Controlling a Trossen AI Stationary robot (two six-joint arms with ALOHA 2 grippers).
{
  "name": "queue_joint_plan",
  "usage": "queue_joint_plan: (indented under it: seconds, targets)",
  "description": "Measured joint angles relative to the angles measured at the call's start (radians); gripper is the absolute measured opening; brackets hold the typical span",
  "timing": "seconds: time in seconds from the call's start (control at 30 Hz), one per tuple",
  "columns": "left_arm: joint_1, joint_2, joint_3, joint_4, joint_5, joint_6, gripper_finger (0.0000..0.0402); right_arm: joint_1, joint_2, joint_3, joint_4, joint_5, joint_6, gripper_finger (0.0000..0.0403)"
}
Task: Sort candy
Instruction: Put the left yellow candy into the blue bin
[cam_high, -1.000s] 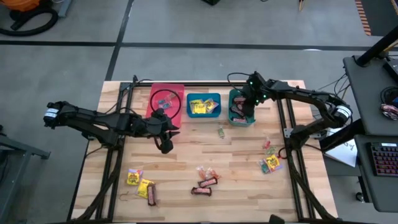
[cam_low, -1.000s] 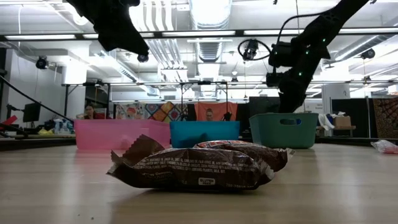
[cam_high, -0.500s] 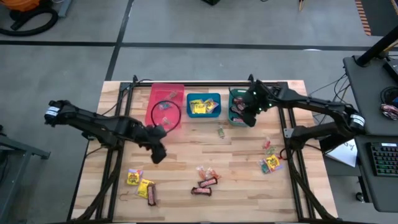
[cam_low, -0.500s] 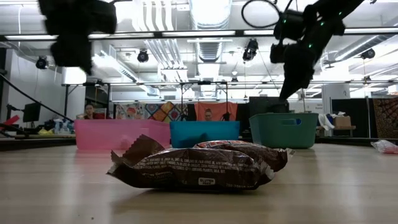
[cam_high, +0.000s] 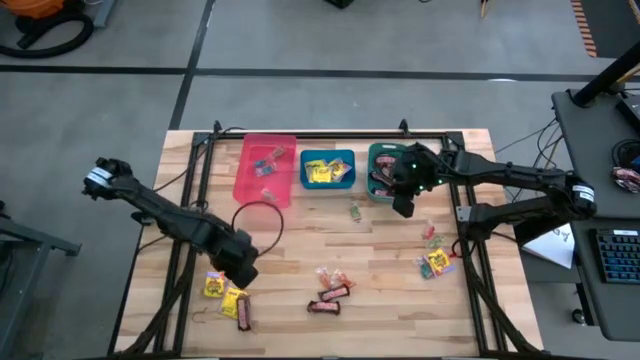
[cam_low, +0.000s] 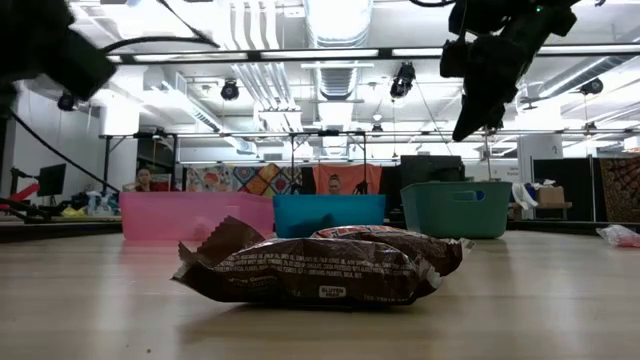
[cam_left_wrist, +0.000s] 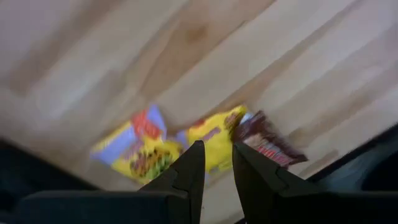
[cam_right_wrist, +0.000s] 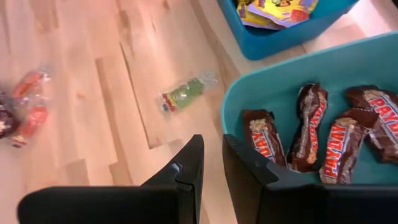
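- The left gripper (cam_high: 240, 268) hangs at the lower left of the high view, just above two yellow packets (cam_high: 225, 293) and a dark bar (cam_high: 244, 314) lying on the wooden counter (cam_high: 390, 250).
- In the left wrist view its jaws stand slightly apart with nothing between them.
- The right gripper (cam_high: 402, 203) sits right of centre in the high view, at the front edge of the teal bin (cam_high: 373, 156).
- Its jaws are a narrow gap apart and empty in the right wrist view, where the teal bin holds several brown bars (cam_right_wrist: 309, 126).
- A green-wrapped sweet (cam_right_wrist: 185, 93) lies on the counter beside the bin.
- More candy (cam_high: 331, 287) is scattered at lower centre, and some (cam_high: 436, 258) at the right.
- The blue bin (cam_high: 328, 170) holds yellow packets; the pink bin (cam_high: 266, 170) holds a few small pieces.
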Motion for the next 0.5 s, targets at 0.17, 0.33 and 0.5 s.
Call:
queue_joint_plan:
  seconds: [0.17,0.33,0.5]
  targets:
    - [-0.082,0.068,0.0,-0.033,0.055,-0.155,0.0066,0.037,0.009,0.0,-0.004,0.034,0.003,0.0054]
    - [-0.151,0.122,0.0,-0.033,0.087,-0.247,0.0066,0.052,0.006,0.0,-0.003,0.034,0.003,0.0054]
    - [-0.174,0.172,0.0,-0.045,0.056,-0.283,0.0084,0.054,0.007,0.0,-0.003,0.034,0.001,0.0054]
